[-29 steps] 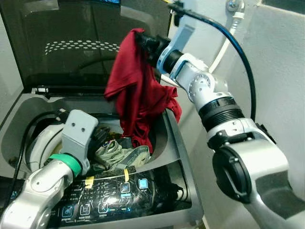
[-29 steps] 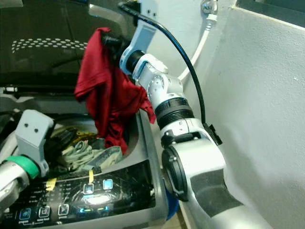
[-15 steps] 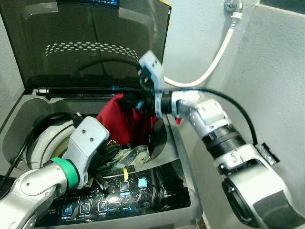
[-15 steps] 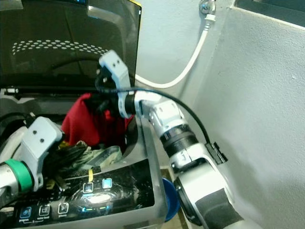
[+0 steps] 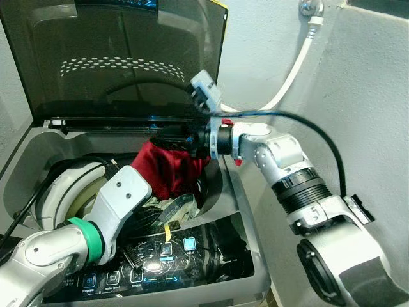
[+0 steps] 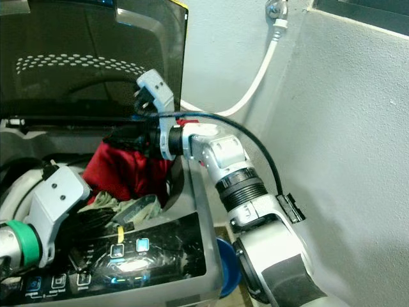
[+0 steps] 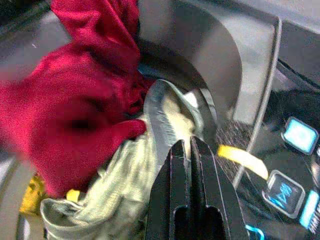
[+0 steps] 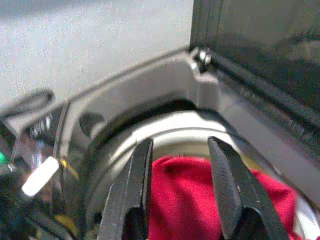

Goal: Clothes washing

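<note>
I am looking down into the top-loading washing machine (image 5: 246,268), its dark tinted lid (image 5: 121,57) standing open against the wall. The red garment (image 5: 167,169) is lying bunched in the drum opening, on top of the other laundry, toward the back right side of the tub. Just in front of it a pale greenish cloth (image 7: 125,185) is sitting crumpled, touching the red fabric, with a bit of yellow showing beside it.

My right hand (image 8: 182,165) is hovering above the drum near the rear rim, its two black fingers (image 8: 227,190) spread apart with nothing between them; through the wrist camera I am seeing the red garment below the gap. From the head cameras the right arm is reaching in from the right side, a black cable (image 5: 319,131) looping over it.

My left hand (image 7: 192,150) is sitting low at the front edge of the tub, fingers pressed together and empty, tips pointing at the pale cloth by the drum rim. The left arm, with its green ring (image 5: 89,233), is lying across the front of the machine, partly covering the lit control panel (image 5: 163,256).

A white hose (image 5: 291,73) is running down the wall behind the machine.
</note>
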Controlling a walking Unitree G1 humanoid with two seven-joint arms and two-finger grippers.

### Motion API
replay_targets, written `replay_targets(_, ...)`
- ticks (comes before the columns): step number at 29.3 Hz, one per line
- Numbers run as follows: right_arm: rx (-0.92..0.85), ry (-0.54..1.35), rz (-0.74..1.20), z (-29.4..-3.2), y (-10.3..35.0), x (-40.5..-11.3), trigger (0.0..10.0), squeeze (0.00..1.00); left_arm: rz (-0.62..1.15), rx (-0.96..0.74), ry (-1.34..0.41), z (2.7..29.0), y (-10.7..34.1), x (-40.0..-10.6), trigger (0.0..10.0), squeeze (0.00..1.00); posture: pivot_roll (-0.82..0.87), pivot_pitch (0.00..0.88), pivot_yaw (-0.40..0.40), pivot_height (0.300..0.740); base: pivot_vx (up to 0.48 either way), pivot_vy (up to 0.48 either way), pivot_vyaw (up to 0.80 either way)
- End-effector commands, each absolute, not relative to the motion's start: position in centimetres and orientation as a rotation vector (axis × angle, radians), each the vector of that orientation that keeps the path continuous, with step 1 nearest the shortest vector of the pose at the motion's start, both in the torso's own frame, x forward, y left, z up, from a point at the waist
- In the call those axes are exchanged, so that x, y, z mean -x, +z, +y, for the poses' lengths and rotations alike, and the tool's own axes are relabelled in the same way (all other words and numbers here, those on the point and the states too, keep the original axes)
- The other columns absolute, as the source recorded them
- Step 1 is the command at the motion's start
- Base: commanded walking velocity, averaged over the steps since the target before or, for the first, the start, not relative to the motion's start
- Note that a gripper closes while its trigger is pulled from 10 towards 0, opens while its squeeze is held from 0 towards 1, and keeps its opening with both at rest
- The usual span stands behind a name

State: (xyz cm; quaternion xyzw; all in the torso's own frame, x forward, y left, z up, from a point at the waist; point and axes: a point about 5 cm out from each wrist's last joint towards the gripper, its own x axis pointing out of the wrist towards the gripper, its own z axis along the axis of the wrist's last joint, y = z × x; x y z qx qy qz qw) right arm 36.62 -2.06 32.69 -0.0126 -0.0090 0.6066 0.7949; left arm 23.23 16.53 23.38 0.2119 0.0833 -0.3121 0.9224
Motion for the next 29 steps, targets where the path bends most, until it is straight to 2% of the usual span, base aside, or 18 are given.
replay_targets(1,0.021,1.317,-0.055,-2.3,34.1,-36.4,10.0,0.00,0.189,-0.451,-0.686,16.0,23.3,-22.8,10.0,0.00,0.13,0.000,0.004,0.740,0.000,0.000,0.00)
replay_targets(9,0.184,1.386,-0.065,-3.6,34.4,-35.4,10.0,0.00,0.209,-0.470,-0.702,16.3,23.5,-23.2,10.0,0.00,0.14,0.000,0.034,0.740,0.000,0.000,0.00)
replay_targets(14,0.192,1.389,-0.078,-4.0,34.3,-35.1,10.0,0.00,0.212,-0.476,-0.693,16.4,23.4,-23.3,10.0,0.00,0.14,0.000,0.033,0.740,0.000,0.000,0.00)
replay_targets(15,0.132,1.297,-0.143,-5.0,34.7,-35.5,10.0,0.00,0.181,-0.459,-0.686,16.1,23.6,-23.6,10.0,0.00,0.14,0.000,0.025,0.740,0.000,0.000,0.00)
replay_targets(18,0.041,1.229,-0.198,-5.6,34.9,-35.8,10.0,0.00,0.141,-0.407,-0.625,16.2,23.9,-24.3,10.0,0.00,0.14,0.000,0.016,0.740,0.000,0.000,0.00)
replay_targets(19,-0.080,1.121,-0.268,-6.2,35.1,-36.1,10.0,0.00,0.104,-0.374,-0.540,16.4,24.2,-25.2,10.0,0.00,0.14,0.000,0.014,0.740,0.000,0.000,0.00)
replay_targets(20,-0.080,1.121,-0.268,-6.2,35.1,-36.1,10.0,0.00,0.104,-0.374,-0.540,16.4,24.2,-25.2,10.0,0.00,0.14,0.000,0.014,0.740,0.000,0.000,0.00)
replay_targets(21,-0.162,1.047,-0.306,-6.7,35.1,-36.3,10.0,0.00,0.083,-0.354,-0.480,16.6,24.3,-25.7,10.0,0.00,0.14,0.000,0.014,0.740,0.000,0.000,0.00)
replay_targets(23,-0.162,1.047,-0.306,-6.7,35.1,-36.3,10.0,0.00,0.083,-0.354,-0.480,16.6,24.3,-25.7,10.0,0.00,0.14,0.000,0.014,0.740,0.000,0.000,0.00)
replay_targets(24,-0.165,0.948,-0.321,-7.3,34.3,-36.5,10.0,0.00,0.024,-0.344,-0.434,16.6,24.9,-26.2,10.0,0.00,0.14,0.000,0.018,0.740,0.000,0.000,0.00)
replay_targets(26,-0.107,0.899,-0.354,-7.7,33.5,-36.2,10.0,0.00,0.001,-0.337,-0.398,16.6,25.1,-26.6,10.0,0.00,0.13,0.000,0.036,0.740,0.000,0.000,0.00)
replay_targets(29,-0.184,0.814,-0.367,-8.4,32.6,-35.6,10.0,0.00,-0.016,-0.318,-0.371,16.5,25.3,-27.1,10.0,0.00,0.13,0.000,0.055,0.740,0.000,0.000,0.00)
